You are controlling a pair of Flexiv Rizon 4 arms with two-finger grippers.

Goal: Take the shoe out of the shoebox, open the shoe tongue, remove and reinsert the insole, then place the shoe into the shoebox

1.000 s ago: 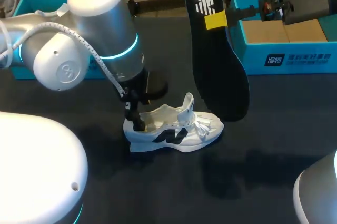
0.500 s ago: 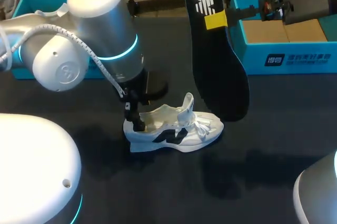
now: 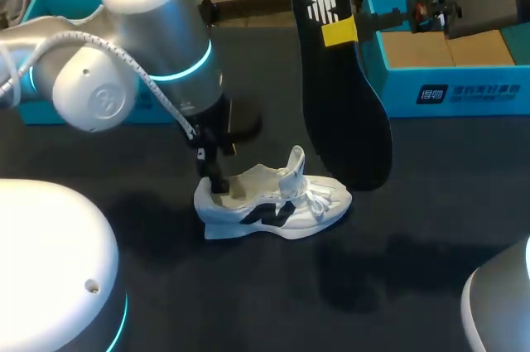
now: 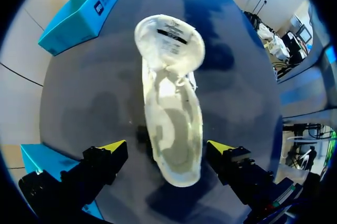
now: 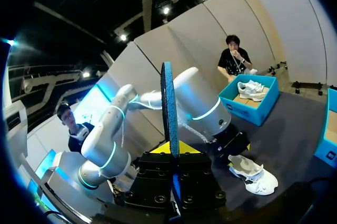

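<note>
A white shoe [image 3: 273,203] with dark side marks lies on the black table, tongue [image 3: 294,166] pulled up. My left gripper [image 3: 217,180] hangs just over its heel. In the left wrist view the left gripper [image 4: 167,147] is open, its yellow-tipped fingers [image 4: 113,146] astride the empty heel end of the shoe [image 4: 171,103]. My right gripper [image 3: 339,33] is shut on the black insole [image 3: 344,95], holding it upright in the air above and behind the toe. The right wrist view shows the insole [image 5: 168,103] edge-on between the shut fingers of the right gripper [image 5: 171,147], with the shoe [image 5: 253,174] far below.
The open blue shoebox [image 3: 451,45] stands at the back right, partly behind my right arm. A second blue box [image 3: 37,12] stands at the back left behind my left arm; the right wrist view shows white shoes in this box [image 5: 253,103].
My left arm has lifted slightly, raising its gripper a little off the shoe's heel. The right arm, the insole and the shoe have not moved.
</note>
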